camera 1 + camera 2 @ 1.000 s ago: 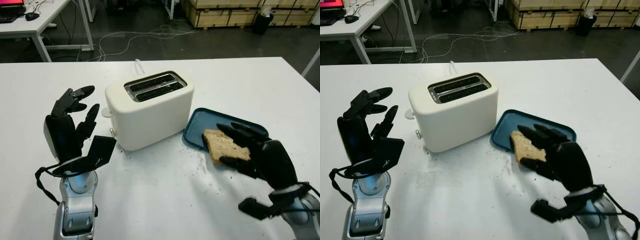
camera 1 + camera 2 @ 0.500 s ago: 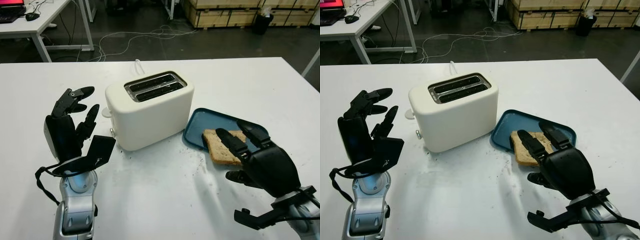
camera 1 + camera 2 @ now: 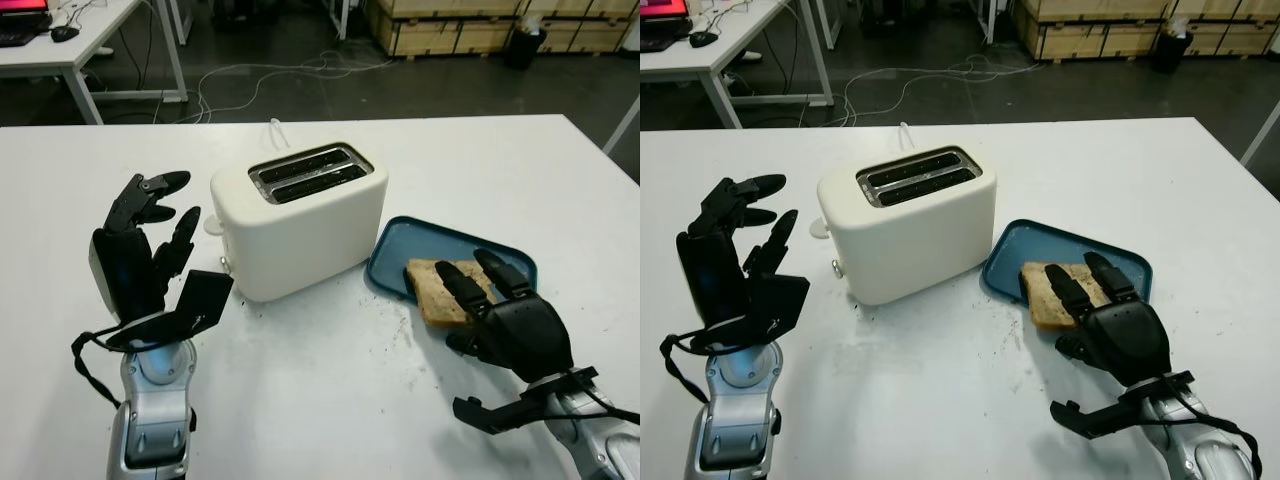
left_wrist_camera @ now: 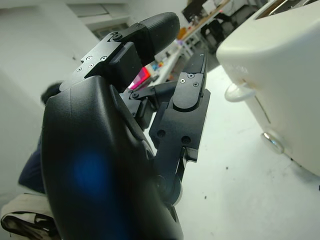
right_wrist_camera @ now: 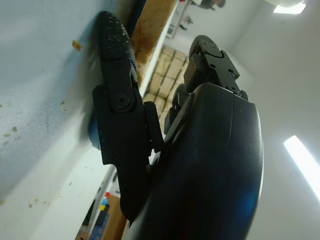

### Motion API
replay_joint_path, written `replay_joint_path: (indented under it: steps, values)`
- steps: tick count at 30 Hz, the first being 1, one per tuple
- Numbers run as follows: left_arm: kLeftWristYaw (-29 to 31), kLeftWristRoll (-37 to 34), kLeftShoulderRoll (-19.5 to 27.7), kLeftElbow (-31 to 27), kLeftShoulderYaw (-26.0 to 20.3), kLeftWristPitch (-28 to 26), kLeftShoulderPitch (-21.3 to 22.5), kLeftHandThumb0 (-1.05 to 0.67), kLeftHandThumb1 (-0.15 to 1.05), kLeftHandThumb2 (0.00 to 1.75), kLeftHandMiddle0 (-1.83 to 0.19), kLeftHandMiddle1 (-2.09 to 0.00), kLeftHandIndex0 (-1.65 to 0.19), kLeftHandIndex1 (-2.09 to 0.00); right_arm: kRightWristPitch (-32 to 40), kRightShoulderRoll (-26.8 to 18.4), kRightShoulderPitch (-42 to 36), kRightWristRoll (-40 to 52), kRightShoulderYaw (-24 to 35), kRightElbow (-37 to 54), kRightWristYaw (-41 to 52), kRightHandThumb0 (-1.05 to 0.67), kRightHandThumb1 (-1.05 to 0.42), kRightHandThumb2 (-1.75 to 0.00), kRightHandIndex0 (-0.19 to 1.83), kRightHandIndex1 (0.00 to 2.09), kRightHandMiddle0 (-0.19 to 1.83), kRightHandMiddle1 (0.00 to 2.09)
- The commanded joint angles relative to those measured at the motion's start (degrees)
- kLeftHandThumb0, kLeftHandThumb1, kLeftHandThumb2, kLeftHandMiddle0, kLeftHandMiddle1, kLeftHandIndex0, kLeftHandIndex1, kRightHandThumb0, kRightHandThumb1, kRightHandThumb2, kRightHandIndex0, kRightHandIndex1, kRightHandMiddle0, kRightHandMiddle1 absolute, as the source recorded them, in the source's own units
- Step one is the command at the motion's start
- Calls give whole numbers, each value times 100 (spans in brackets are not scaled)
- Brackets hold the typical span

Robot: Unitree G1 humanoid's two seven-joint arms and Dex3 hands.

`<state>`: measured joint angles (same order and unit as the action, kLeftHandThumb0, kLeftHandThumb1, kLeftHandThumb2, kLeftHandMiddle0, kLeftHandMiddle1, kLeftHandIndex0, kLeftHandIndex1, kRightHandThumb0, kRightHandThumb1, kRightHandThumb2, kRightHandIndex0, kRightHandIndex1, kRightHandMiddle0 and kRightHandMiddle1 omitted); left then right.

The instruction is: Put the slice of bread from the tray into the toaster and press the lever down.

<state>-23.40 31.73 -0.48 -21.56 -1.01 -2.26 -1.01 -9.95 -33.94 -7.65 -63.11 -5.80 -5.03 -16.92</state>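
Bread slice point(image 3: 440, 288) lies on the blue tray point(image 3: 430, 243), its near edge hanging over the tray's front rim toward the table point(image 3: 330, 400). Right hand point(image 3: 505, 320) sits over the slice with two fingers point(image 3: 462, 287) laid along its top and the thumb low at the near edge; whether the thumb is under the slice cannot be told, so grip not confirmed and slice not lifted. Toaster point(image 3: 300, 215) stands just beside the tray, both slots empty. Lever not identifiable for certain. Left hand point(image 3: 140, 250) raised beside the toaster's end, open, holding nothing. Judgement: grasp stage at best; lift, insertion and lever press all remain.
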Motion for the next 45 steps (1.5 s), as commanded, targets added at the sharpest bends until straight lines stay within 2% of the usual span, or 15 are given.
replay_joint_path:
  steps: [1, 8, 12, 13, 14, 15, 16, 17, 19, 27, 37, 45]
  values:
    - [21, 57, 13, -84, 20, -16, 81, -14, 89, 0, -51, -131, -67, -67, 129, -62, 26, -34, -186, -230, -58, -62, -87, -1, 13, 2, 18, 2]
    - [42, 59, 13, -92, 47, 1, 73, -15, 89, 0, -50, -133, -66, -70, 357, 50, 116, -151, -478, -351, -977, -49, -92, -6, 36, 11, 39, 8]
    - [31, 89, -3, -128, 51, -34, 43, -15, 89, 0, -50, -132, -65, -70, 452, -56, 83, -338, -623, -153, -1437, -43, -92, -11, 66, 18, 64, 12]
    - [25, 91, -5, -129, 45, -31, 38, -15, 89, 0, -50, -132, -65, -71, 419, -86, 84, -353, -646, -141, -1571, -41, -92, -13, 82, 30, 81, 17]
    - [19, 97, 3, -126, 41, -16, 34, -16, 89, 0, -51, -132, -65, -71, 345, -141, 98, -377, -681, -156, -1761, -40, -92, -12, 85, 47, 90, 19]
    - [11, 106, 17, -120, 37, 8, 29, -16, 89, 0, -51, -132, -65, -71, 257, -202, 108, -380, -714, -167, -1919, -40, -92, -15, 77, 105, 94, 44]
    - [4, 117, 23, -120, 36, 17, 24, -16, 89, 0, -51, -132, -65, -71, 198, -260, 108, -380, -741, -148, -2016, -41, -92, -21, 78, 146, 75, 112]
    - [0, 127, 27, -122, 37, 21, 20, -16, 89, 0, -51, -132, -65, -71, 172, -303, 103, -373, -763, -125, -2067, -42, -92, -25, 81, 160, 66, 143]
    - [0, 118, 23, -131, 34, 29, 15, -15, 89, 0, -52, -132, -65, -72, 128, -354, 85, -311, -786, -62, -2138, -43, -92, -31, 83, 171, 57, 168]
    - [8, 110, 39, -132, 21, 53, -2, -16, 89, 0, -51, -133, -64, -73, 20, -472, 28, -141, -765, 207, -2148, -45, -92, -42, 80, 175, 54, 175]
    - [-18, 90, 52, -69, 13, 118, -6, -17, 88, 0, -51, -132, -64, -74, -301, -470, 176, 196, -665, 32, -2310, -39, -92, -38, 77, 175, 50, 175]
    - [-30, 132, 40, -88, 31, 103, -13, -15, 88, 0, -52, -131, -64, -74, -987, -535, 524, 1940, -53, 76, -1031, -39, -92, -41, 78, 175, 47, 175]
